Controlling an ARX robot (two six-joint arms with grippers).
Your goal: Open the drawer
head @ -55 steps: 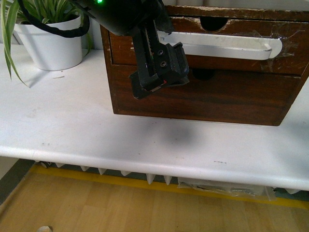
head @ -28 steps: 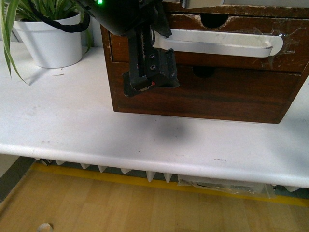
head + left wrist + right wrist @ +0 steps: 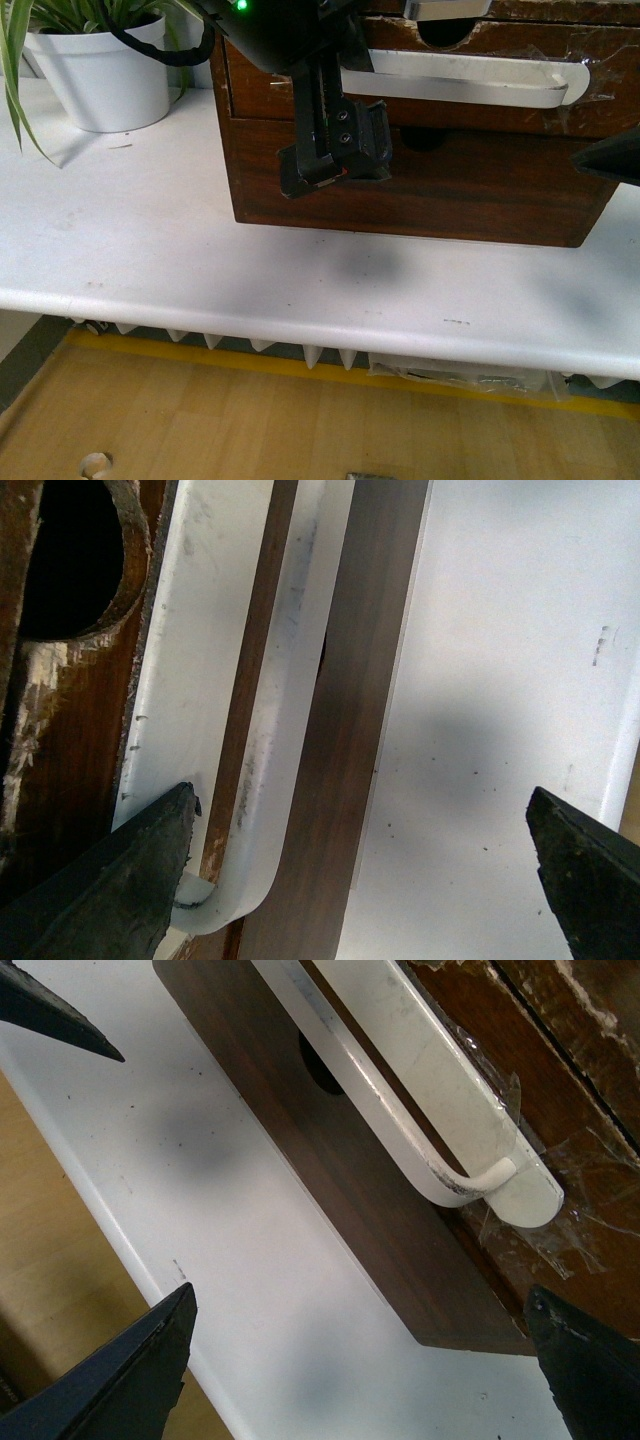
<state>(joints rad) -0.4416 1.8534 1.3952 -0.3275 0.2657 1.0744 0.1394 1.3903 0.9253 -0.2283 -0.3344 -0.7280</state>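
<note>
The drawer [image 3: 500, 50] is the upper one in a dark brown wooden box, with chipped edges, a half-round notch [image 3: 448, 32] and a long white handle [image 3: 460, 85] taped on. My left gripper [image 3: 335, 155] hangs open in front of the handle's left end. In the left wrist view one finger [image 3: 130, 880] is beside the handle's curved end [image 3: 230, 900], and the other finger [image 3: 590, 870] is over the table; the handle's bar is between them. My right gripper [image 3: 360, 1360] is open, and the handle's right end [image 3: 500, 1185] lies beyond its fingers. Its tip [image 3: 610, 155] shows at the front view's right edge.
A plain lower drawer front [image 3: 450, 185] with a small dark notch sits under the handled drawer. The box stands on a white table [image 3: 200, 260]. A white pot [image 3: 100, 75] with a green plant stands at the back left. The table's front edge [image 3: 300, 320] is near.
My left gripper has shifted a little to the right along the box front. The tip of my right gripper has come into view at the right edge.
</note>
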